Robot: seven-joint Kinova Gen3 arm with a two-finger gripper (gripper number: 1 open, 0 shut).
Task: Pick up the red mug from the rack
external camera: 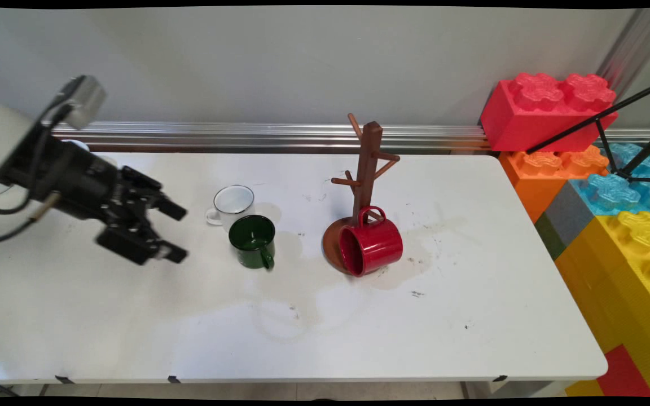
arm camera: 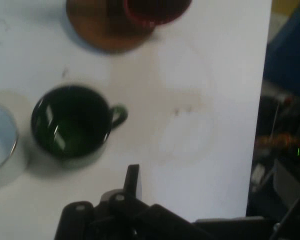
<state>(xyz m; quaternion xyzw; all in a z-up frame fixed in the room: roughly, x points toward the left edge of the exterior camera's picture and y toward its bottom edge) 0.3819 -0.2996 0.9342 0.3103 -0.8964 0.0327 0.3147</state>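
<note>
Main view: arm reaches in from left, gripper (external camera: 174,233) tilted toward table's middle, fingers spread wide, holding nothing, just left of green mug (external camera: 253,241). Three mugs: green, white mug (external camera: 233,204) touching behind it, red mug (external camera: 371,242) hanging by its handle on mug tree (external camera: 365,179). One tree.

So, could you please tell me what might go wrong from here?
The open gripper hangs left of the green mug, which sits close against the white mug; reaching for either may knock the other. The red mug hangs by its handle from a low peg of the brown mug stand, so a bump could knock it off.
</note>
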